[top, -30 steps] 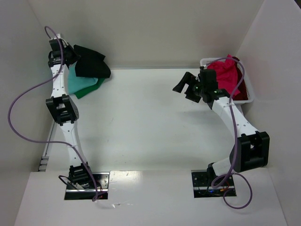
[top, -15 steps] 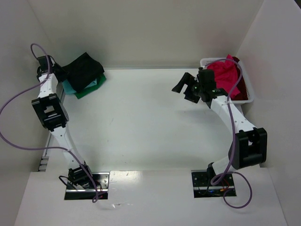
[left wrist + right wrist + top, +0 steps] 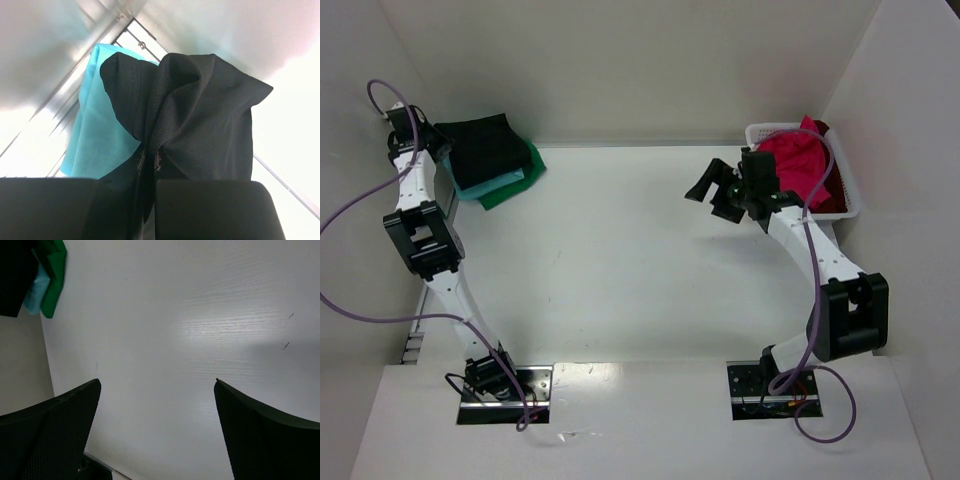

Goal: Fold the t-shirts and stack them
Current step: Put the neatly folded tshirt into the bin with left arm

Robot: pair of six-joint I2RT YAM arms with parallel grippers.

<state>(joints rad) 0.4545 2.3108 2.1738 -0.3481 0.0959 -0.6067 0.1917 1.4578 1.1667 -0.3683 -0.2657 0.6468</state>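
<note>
on white table (image 3: 620, 260), left end effector (image 3: 148, 181) pinches black t-shirt (image 3: 200, 110); right end effector (image 3: 156, 384) spread.

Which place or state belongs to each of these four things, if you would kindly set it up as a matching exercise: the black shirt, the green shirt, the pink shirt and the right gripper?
1. black shirt
2. green shirt
3. pink shirt
4. right gripper

A. in the basket
B. open above the table
C. top layer, far left corner
D. bottom layer, far left corner

Pairs: 1-C, 2-D, 3-A, 4-B
</note>
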